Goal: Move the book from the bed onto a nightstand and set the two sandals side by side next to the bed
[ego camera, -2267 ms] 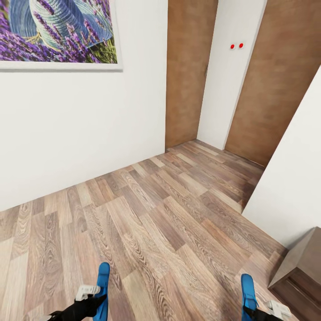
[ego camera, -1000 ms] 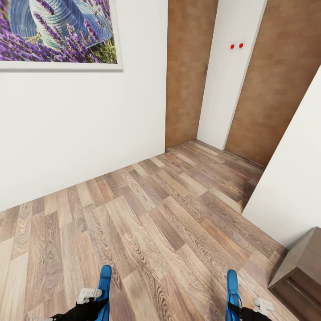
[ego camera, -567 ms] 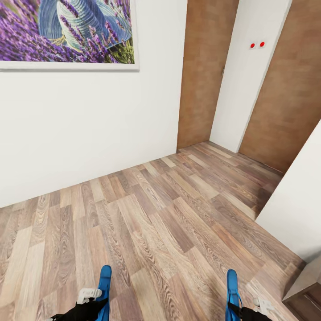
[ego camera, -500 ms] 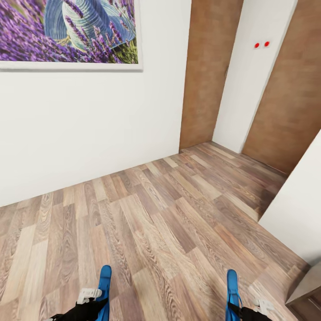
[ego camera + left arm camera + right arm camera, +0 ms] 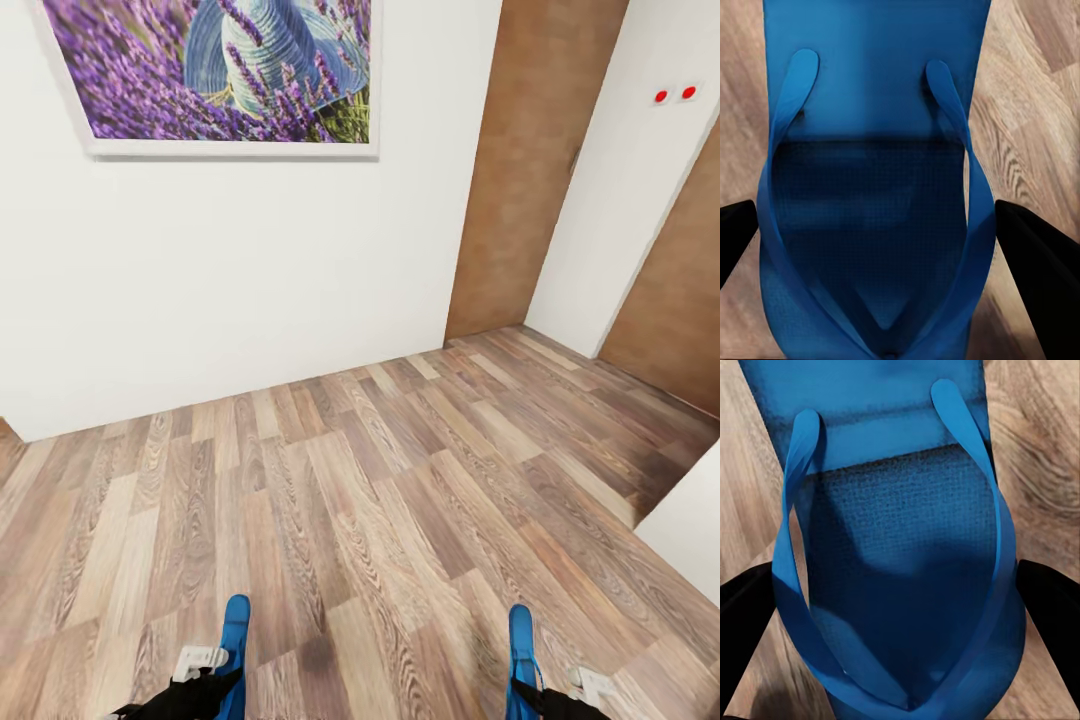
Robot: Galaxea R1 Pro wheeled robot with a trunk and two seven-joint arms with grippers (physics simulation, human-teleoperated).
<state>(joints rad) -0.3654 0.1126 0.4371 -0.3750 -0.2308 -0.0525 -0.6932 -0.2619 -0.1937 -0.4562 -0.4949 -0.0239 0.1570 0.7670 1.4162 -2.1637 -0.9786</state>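
Leftward the view was swung — picture and doors shifted toward 3 o'clock.
One sandal was clamped in the left gripper (image 5: pixel 205 668), its long axis toward 12 o'clock; the other sandal (image 5: pixel 522 650) likewise in the right gripper (image 5: pixel 580 690) — bed unseen.

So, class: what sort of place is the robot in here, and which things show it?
Likely a home interior, perhaps a bedroom or hallway: wood-plank floor, a framed lavender picture on a white wall, and a brown door.

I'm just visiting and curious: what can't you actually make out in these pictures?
- Left sandal: toe end cut off by the head view's bottom edge.
- Right sandal: likewise.
- Framed picture: top cropped by the frame edge.
- Right fingers: dark slivers, their contact with the sandal unclear.
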